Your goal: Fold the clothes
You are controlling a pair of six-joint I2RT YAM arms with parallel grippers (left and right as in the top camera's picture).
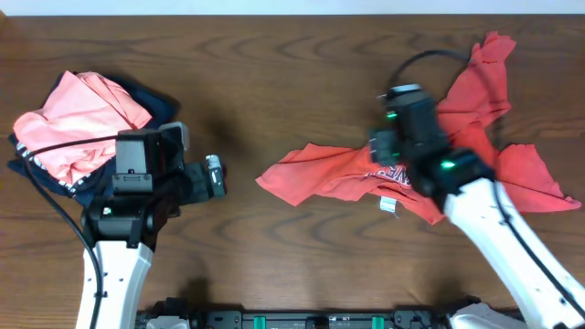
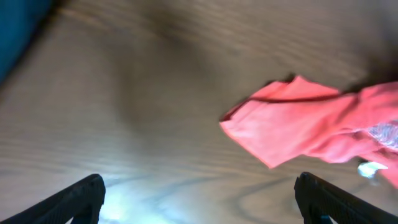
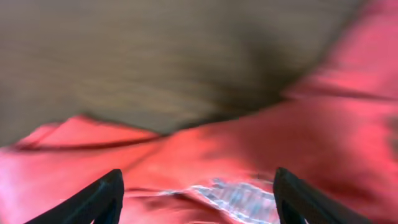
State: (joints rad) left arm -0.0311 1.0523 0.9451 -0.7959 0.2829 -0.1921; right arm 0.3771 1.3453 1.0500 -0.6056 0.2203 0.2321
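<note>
The coral-red T-shirt [image 1: 320, 174] lies rumpled on the right half of the wooden worktop [image 1: 274, 64]. One corner points left toward the middle, a twisted flap reaches up to the far right edge, and another lobe spreads out at the right. Its printed lettering [image 1: 388, 175] shows only in part, bunched under the right arm. No edge lies straight and no sleeve is laid out, so by my reading none of the folding is done. The shirt has to be pulled flat and squared first, then the sides and the hem brought over.

The right claw [image 3: 196, 190] hangs well above the chest of the shirt. Its fingers are spread wide with no cloth between them, and the print sits right below. The left claw [image 2: 199, 196] is also spread wide and empty, over bare wood. The shirt's left corner is ahead of it but well apart.

At the far left of the worktop a salmon-pink garment [image 1: 82, 123] rests folded on a dark navy garment [image 1: 160, 99], away from the work.

Both wrist views are blurred, but the right fingertips are clear of the fabric.
</note>
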